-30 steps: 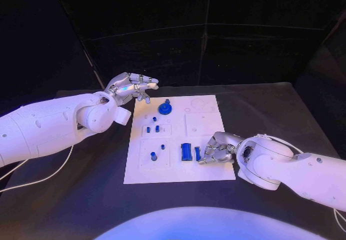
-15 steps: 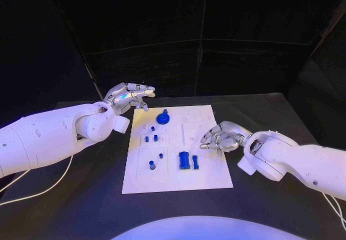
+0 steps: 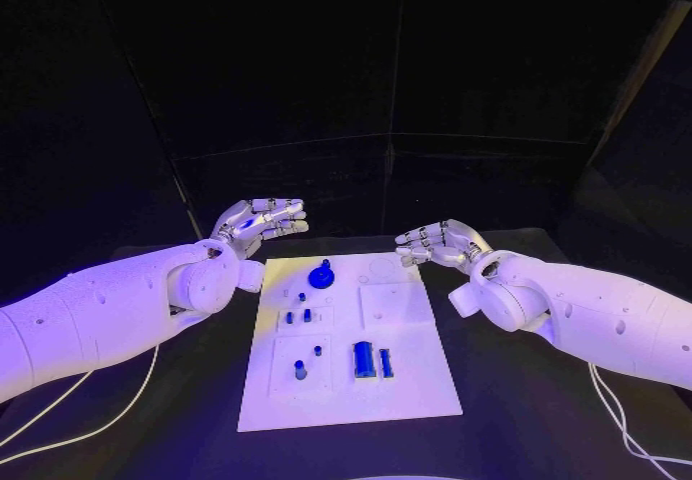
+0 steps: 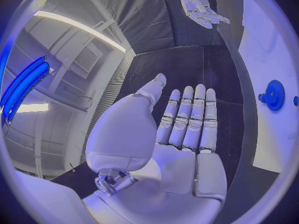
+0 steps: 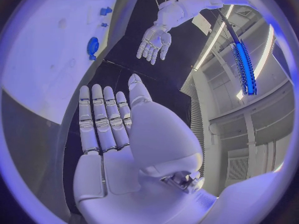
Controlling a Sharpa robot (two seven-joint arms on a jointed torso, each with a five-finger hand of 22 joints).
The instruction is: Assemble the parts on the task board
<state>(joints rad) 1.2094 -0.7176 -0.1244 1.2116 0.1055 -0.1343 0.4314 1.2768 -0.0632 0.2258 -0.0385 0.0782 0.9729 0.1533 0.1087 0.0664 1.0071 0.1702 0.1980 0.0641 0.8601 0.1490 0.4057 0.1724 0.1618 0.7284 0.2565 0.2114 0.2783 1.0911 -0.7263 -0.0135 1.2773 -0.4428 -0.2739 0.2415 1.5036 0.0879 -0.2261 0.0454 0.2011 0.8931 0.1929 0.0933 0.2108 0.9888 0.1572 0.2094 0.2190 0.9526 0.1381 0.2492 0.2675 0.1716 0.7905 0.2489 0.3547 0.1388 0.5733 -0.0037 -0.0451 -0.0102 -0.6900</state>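
Black table [image 3: 534, 400] bears white task board [image 3: 411, 375] under dark walls.

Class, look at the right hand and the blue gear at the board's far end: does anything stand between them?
Nothing visible does. The right hand hovers open beyond the task board; only bare board separates it from the blue gear.

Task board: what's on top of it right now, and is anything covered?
On the task board: a blue gear, small blue pegs and two blue blocks. Nothing is covered; both hands are raised off it.
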